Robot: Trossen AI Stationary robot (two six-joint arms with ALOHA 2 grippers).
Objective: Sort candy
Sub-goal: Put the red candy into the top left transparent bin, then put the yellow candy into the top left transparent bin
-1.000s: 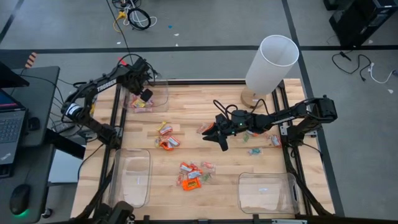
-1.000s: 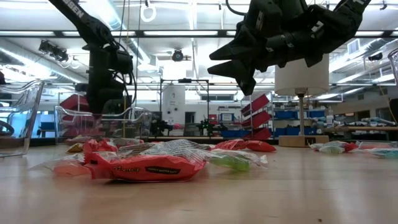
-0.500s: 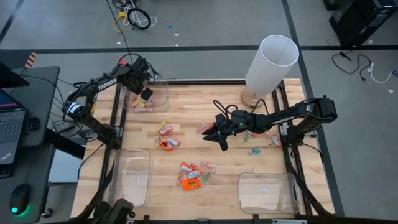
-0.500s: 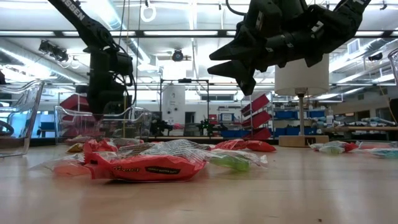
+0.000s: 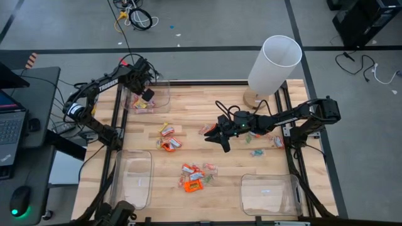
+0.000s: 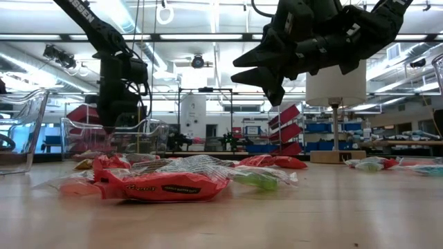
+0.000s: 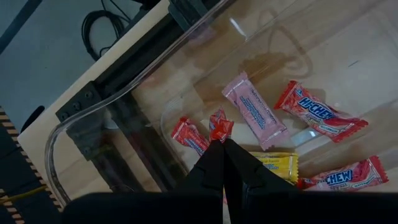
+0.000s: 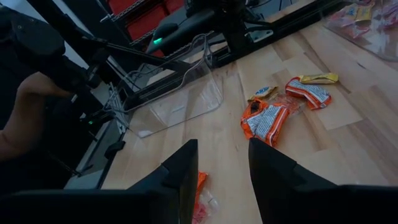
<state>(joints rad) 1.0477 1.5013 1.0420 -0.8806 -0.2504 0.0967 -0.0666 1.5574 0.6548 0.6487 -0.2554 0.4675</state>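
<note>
Left end effector (image 5: 148, 95) hangs over the clear bin (image 5: 164, 100) at the table's (image 5: 264, 169) far left corner, fingers clenched on a small red wrapped candy (image 7: 220, 127), pinched at the fingertips above the bin. Inside that bin: a pink sweet (image 7: 254, 110), red Hi-Chew pieces (image 7: 319, 112), a yellow one (image 7: 273, 165).

Right end effector (image 5: 219, 139) hovers above the table middle, fingers spread apart, nothing between them; in the low view it sits well off the surface (image 6: 266, 76).

Loose candy on the table: a small group left of centre with an orange wrapper (image 5: 169, 144), an orange-heavy pile nearer the front (image 5: 193, 178), one piece just beside the right end effector (image 5: 207, 129), and pale green/red ones under the right arm near the lamp base (image 5: 257, 152). Right wrist view shows the orange wrapper group (image 8: 266, 119) with a red-and-white piece (image 8: 309, 91) beside it.

Two clear bins at the front, left (image 5: 134, 177) and right (image 5: 270, 193). White cylinder lamp (image 5: 274, 64) stands at the far right of the table.
</note>
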